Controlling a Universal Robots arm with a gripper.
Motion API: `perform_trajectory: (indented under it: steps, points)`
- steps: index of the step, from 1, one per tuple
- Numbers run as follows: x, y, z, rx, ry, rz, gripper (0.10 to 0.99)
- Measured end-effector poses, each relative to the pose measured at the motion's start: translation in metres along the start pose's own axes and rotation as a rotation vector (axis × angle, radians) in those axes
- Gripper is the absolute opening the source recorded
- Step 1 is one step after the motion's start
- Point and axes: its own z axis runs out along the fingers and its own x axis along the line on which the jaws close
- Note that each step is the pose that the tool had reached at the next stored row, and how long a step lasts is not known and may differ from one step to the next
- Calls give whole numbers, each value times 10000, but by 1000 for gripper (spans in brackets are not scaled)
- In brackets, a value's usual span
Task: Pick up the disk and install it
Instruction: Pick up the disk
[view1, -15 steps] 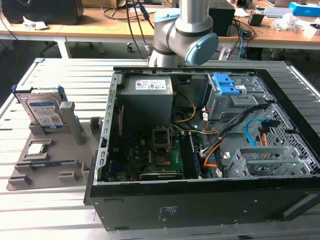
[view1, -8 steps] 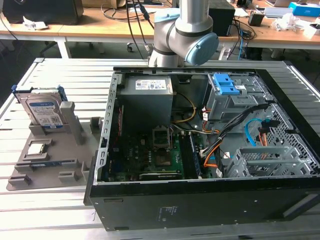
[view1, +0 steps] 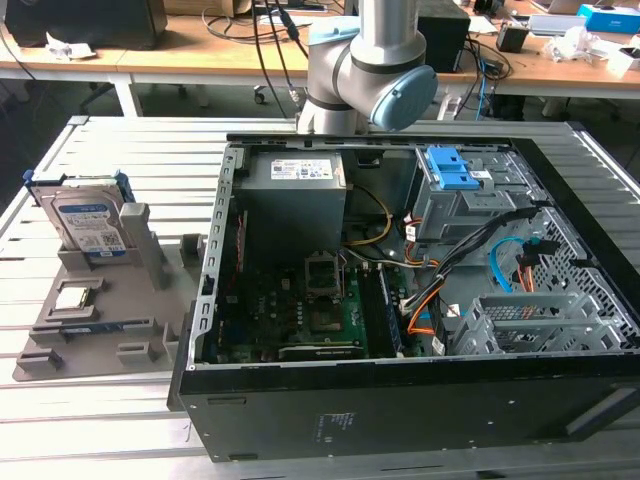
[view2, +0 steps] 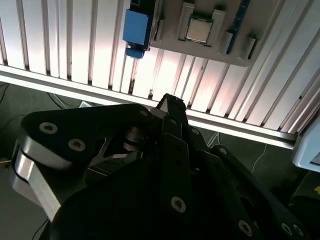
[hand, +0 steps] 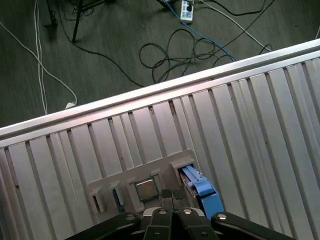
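The disk (view1: 88, 222) stands on edge in a grey holder (view1: 135, 300) on the slatted table, at the exterior view's left; it is silver-grey with a white-and-blue label and a blue frame. Both wrist views look down on it from well above: the disk (hand: 201, 187) beside a square chip, and the disk (view2: 136, 27) at the holder's end. My gripper (hand: 171, 194) hangs high over the holder, fingers together with nothing between them; in the second wrist view the gripper (view2: 172, 102) ends in one dark tip.
An open black computer case (view1: 400, 410) lies at the table's middle and right, with a grey power supply (view1: 295, 190), a cage with a blue latch (view1: 450, 175) and a second grey cage (view1: 530, 320). The arm (view1: 370, 70) stands behind it. Cables lie on the floor (hand: 190, 45).
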Motion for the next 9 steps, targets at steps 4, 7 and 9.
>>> perform_trajectory:
  steps: [4, 7, 9]
  points:
    - [0, 0, 0, -14, 28, -626, 106]
    - [0, 0, 0, -25, 49, -1110, 106]
    - [0, 0, 0, -33, 65, -1444, 106]
